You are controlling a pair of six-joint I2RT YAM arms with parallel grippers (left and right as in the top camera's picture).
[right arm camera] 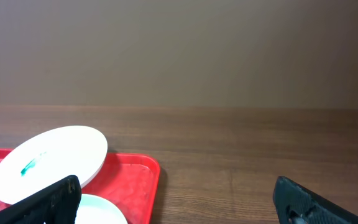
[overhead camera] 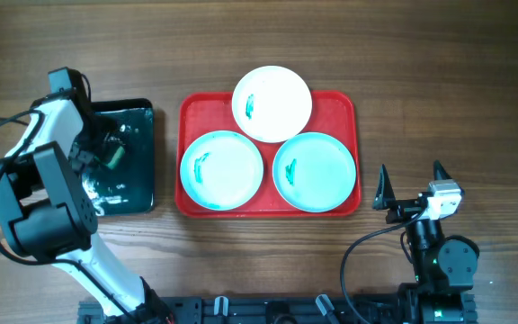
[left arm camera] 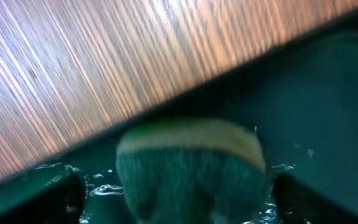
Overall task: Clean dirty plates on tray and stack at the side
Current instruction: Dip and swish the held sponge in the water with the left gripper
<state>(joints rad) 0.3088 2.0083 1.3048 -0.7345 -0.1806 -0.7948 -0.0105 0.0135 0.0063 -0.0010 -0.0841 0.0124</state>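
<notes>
From above part of the wooden counter (overhead camera: 439,63) is in sight. The tray (overhead camera: 338,106) lies in the middle, and a black tray (overhead camera: 140,184) sits to its left with a strip of wood between them. Three plates fill the tray. The left plate (overhead camera: 222,169) and right plate (overhead camera: 315,171), both turquoise, sit close side by side. The white plate (overhead camera: 272,103) lies behind them, lapping both and hanging over the far rim. Each has a small green smear.

Only the right wrist view shows that the white plate (right arm camera: 50,163) sits tilted.

Only the left wrist view shows the sponge (left arm camera: 191,174) plainly. It is green with a pale layer and lies in the wet black tray near its rim. It sits between the fingers of the left claw (left arm camera: 179,199). That view is blurred, but the claw is not clenched on it.

The right claw (overhead camera: 412,180) is spread wide and grasps nothing. It hangs over wood to the right of the tray's near corner, apart from the rim. Wood stretches wide to the right of the tray and beyond it.
</notes>
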